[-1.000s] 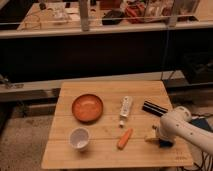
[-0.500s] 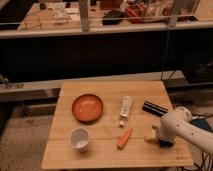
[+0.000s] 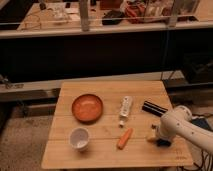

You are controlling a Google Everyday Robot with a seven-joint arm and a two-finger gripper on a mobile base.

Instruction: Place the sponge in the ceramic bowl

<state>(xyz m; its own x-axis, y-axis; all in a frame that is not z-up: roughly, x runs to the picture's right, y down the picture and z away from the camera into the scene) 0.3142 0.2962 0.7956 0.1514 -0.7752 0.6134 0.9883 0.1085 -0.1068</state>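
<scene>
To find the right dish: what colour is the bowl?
Orange-brown bowl, camera view; the hand sits near the table's right edge.

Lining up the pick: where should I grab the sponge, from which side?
Probably from above, across its narrow width: the sponge is a small block lying on the table. The gripper sits at it near the right edge, partly hiding it.

Lab: cluttered workbench [image 3: 60, 20], cables [image 3: 167, 47]; jaws low over wooden table [image 3: 105, 152].
</scene>
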